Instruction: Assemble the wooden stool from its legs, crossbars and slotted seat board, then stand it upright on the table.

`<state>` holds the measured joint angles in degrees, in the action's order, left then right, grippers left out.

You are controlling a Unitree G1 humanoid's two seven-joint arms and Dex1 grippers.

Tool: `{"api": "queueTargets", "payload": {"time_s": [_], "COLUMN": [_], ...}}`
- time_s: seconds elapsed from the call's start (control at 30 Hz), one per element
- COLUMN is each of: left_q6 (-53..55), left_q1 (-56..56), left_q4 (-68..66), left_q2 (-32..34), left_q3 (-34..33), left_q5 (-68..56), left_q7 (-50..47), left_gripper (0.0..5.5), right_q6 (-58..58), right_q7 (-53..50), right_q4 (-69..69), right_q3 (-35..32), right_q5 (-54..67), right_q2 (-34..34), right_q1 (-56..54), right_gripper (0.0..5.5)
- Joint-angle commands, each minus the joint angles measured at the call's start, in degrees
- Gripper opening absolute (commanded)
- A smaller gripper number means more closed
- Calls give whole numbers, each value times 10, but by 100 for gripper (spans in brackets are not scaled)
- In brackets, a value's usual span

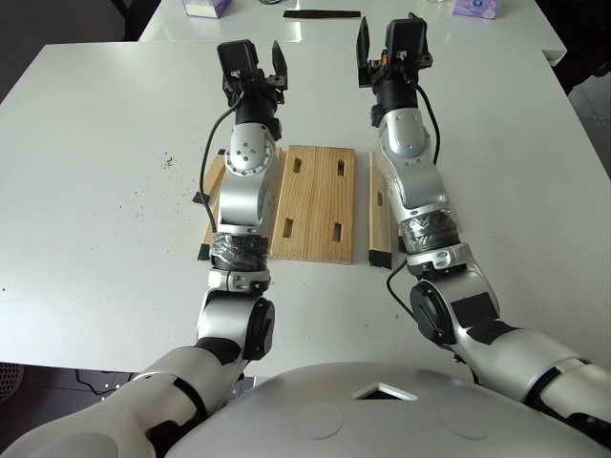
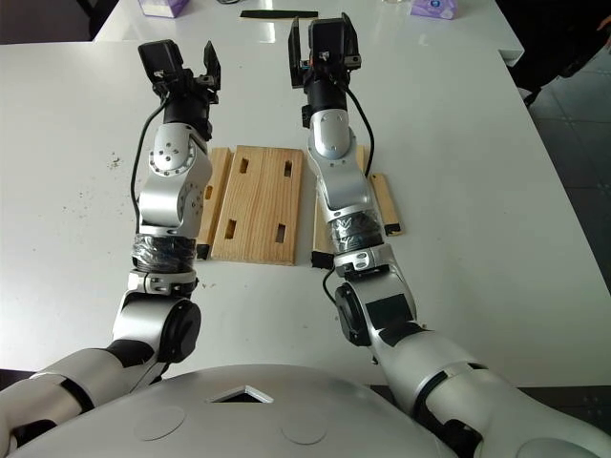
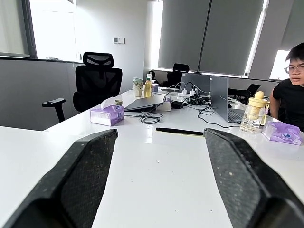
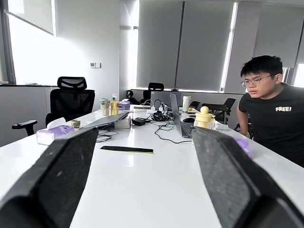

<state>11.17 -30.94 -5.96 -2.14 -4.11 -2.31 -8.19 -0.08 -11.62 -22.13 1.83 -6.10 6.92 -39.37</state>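
A white table [image 1: 95, 143] carries everything. The slotted seat board [image 1: 315, 205] lies flat near its middle, between the 2 forearms, with its 4 slots facing up. Just to its left, wooden strips [image 2: 218, 186] lie flat alongside it, partly hidden under the left forearm. To its right, 1 black-tipped strip [image 1: 379, 210] lies just beside the board and another [image 2: 386, 202] lies on the far side of the right forearm. None of these parts is joined to another, and nothing stands upright. The left gripper [image 1: 256, 69] hangs above bare tabletop beyond the far edge of the board, its 2 fingers [image 3: 83, 180] spread wide and holding nothing. The right gripper [image 1: 391, 52] sits level with it, a little farther out, its fingers [image 4: 54, 183] likewise spread around nothing. Beyond both lies a thin black strip [image 1: 322, 14], flanked by 2 purple tissue boxes [image 1: 207, 8] [image 1: 474, 9]. Dark specks [image 1: 167, 160] dot the table to the left of the wood.
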Motion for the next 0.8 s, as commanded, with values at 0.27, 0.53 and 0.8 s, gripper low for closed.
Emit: {"api": "queueTargets", "payload": {"time_s": [0.27,0.53,0.8], "left_q6": [79,86,70], "left_q1": [44,124,216], "left_q4": [66,1,-62], "left_q2": [144,287,353], "left_q3": [-41,-86,-80], "left_q5": [-91,-123,-110], "left_q7": [203,356,434], "left_gripper": [337,337,337], "right_q6": [-8,-27,-26], "right_q7": [-11,-25,-10], "right_q4": [8,-17,-27], "right_q3": [19,49,71], "right_q5": [-22,-40,-40], "right_q2": [3,20,15], "right_q1": [21,32,41], "right_gripper": [359,359,359]}}
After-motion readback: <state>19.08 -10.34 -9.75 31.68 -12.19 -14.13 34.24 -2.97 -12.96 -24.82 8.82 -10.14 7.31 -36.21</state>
